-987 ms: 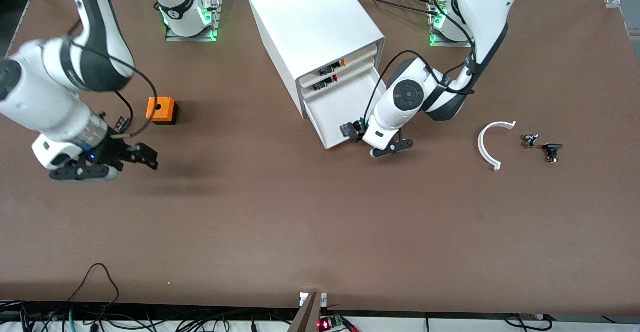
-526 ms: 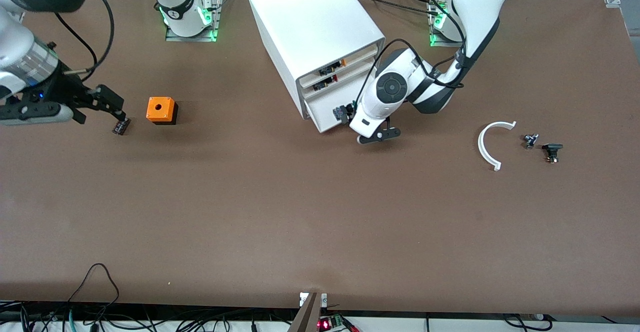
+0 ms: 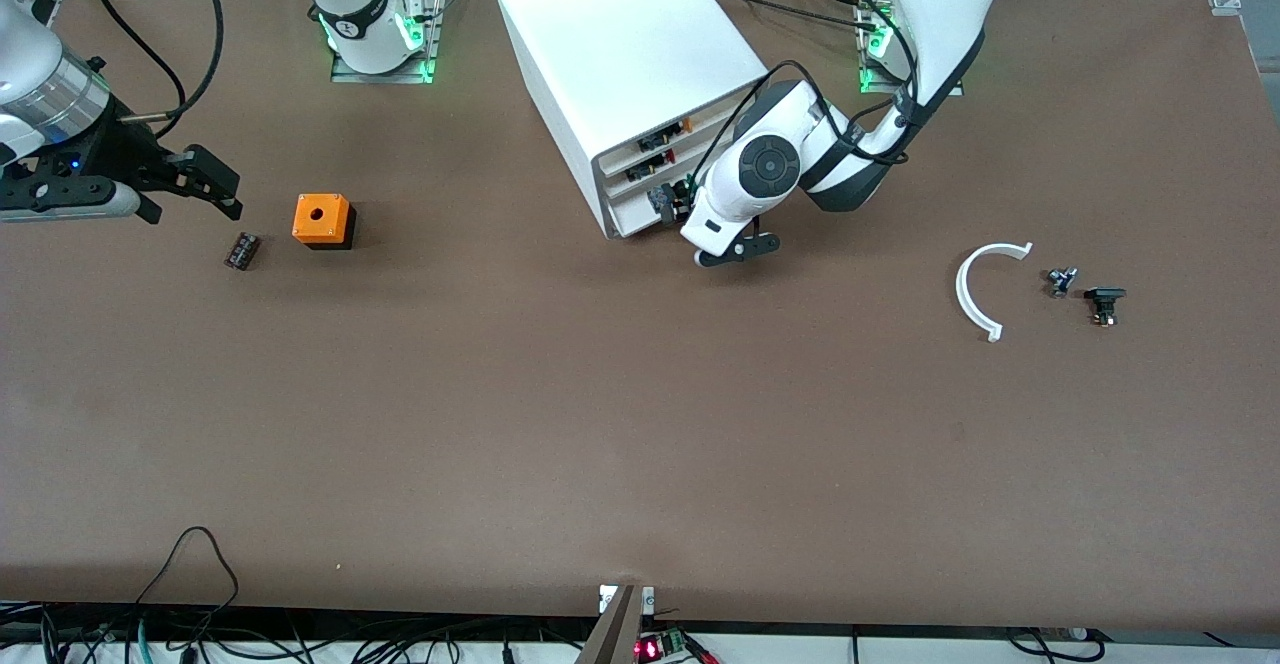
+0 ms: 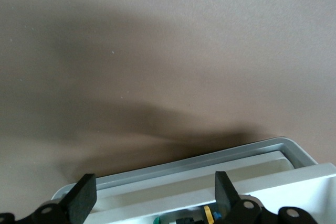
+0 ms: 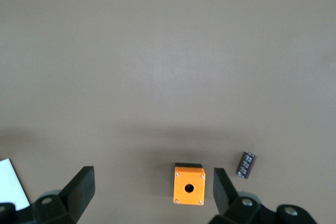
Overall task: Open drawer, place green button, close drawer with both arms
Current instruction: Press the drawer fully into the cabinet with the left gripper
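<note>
Since a second ago the drawer [image 3: 640, 212] has slid nearly flush into the cabinet [image 3: 625, 64], pushed by the left gripper [image 3: 690, 206], fingers spread. Left wrist view alone shows inside: button [image 4: 185, 219] mostly hidden. Right gripper [image 3: 200, 179] hangs spread near the orange box [image 3: 322, 220].

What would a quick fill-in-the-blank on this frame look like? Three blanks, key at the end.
1. The left gripper is at the front of the white cabinet, its fingers ____.
2. The right gripper hangs open over the table, near a box with a hole whose colour is ____.
3. The white curved piece lies toward the ____ arm's end of the table.

Missing words: open; orange; left
</note>
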